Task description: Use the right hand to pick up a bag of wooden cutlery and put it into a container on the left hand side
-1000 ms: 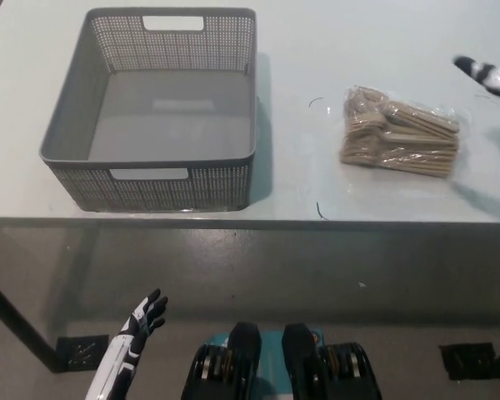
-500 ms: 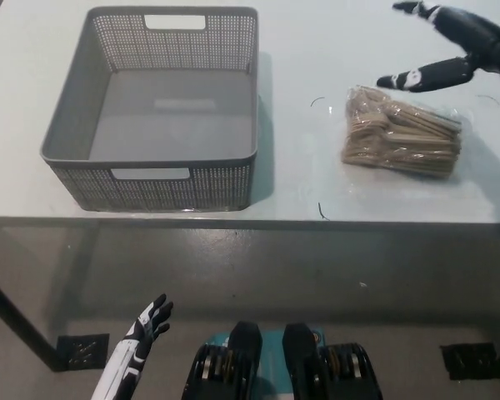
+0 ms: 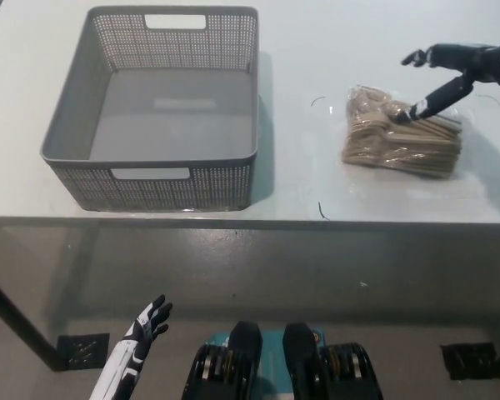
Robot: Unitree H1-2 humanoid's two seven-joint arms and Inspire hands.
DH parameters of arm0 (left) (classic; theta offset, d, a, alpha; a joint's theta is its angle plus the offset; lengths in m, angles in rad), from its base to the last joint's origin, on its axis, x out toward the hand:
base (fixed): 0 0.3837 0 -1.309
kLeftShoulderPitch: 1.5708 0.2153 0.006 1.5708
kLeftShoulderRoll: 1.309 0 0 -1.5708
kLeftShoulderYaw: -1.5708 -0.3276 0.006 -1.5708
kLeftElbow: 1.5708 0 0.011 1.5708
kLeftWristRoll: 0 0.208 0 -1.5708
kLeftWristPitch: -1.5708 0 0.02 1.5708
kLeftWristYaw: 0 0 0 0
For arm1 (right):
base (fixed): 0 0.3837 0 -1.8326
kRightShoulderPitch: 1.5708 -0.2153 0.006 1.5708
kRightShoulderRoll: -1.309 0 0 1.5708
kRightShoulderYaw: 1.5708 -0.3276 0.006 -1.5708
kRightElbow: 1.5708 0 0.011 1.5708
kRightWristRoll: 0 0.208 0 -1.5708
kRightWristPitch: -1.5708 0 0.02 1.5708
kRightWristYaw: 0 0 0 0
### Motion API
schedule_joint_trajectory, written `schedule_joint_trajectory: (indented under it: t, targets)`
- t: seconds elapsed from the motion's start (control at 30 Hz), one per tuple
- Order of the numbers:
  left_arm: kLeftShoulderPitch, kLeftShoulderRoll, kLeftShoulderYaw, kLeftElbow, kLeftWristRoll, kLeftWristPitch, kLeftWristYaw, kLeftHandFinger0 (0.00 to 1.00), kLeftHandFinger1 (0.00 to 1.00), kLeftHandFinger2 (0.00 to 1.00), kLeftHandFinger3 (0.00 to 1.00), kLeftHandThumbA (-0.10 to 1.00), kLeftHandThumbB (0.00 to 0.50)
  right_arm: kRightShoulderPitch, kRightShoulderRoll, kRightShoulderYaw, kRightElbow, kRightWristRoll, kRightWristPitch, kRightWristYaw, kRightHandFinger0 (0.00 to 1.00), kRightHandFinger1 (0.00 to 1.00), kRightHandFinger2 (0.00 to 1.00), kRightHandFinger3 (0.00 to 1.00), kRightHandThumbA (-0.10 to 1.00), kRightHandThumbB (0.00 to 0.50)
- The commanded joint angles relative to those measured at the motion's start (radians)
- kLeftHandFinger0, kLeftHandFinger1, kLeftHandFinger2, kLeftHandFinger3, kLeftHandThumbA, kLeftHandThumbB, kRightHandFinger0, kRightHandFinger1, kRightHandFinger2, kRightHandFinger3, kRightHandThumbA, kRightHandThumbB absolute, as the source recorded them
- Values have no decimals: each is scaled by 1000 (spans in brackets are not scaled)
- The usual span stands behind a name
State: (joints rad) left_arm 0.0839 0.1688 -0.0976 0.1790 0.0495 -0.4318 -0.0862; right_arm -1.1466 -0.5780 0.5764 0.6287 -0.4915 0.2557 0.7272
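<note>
While the black right hand [image 3: 465, 70] holds its fingers apart at the table's [image 3: 308, 50] right edge, one fingertip hovers above the bag of wooden cutlery [image 3: 398, 135] lying near the front right corner. Bare tabletop separates bag from grey basket [image 3: 150, 185], left. White left hand [image 3: 147, 323], fingers apart, hangs below the front edge.

Wht table [image 3: 317, 50], grey floor [image 3: 375, 267]

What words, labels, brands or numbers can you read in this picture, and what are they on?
None can be read.
The grey basket shows only perforated walls.
The bag of wooden cutlery is clear plastic with no legible print.
The table bears only small dark marks, not letters.
</note>
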Motion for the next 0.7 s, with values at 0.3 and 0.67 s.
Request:
schedule_joint_trajectory:
  t: [0.3, 0.67]
  targets:
    - [-18, 21, 3, -11, -1, -38, -6, 1000, 1000, 1000, 1000, 1000, 313, -127, -47, -10, 102, -66, -62, 17, 1000, 1000, 1000, 1000, 896, 500]
    - [-26, 30, -2, -11, -6, -38, -18, 1000, 1000, 1000, 1000, 1000, 317, -111, -54, -41, 80, -54, -53, 34, 1000, 1000, 1000, 1000, 909, 500]
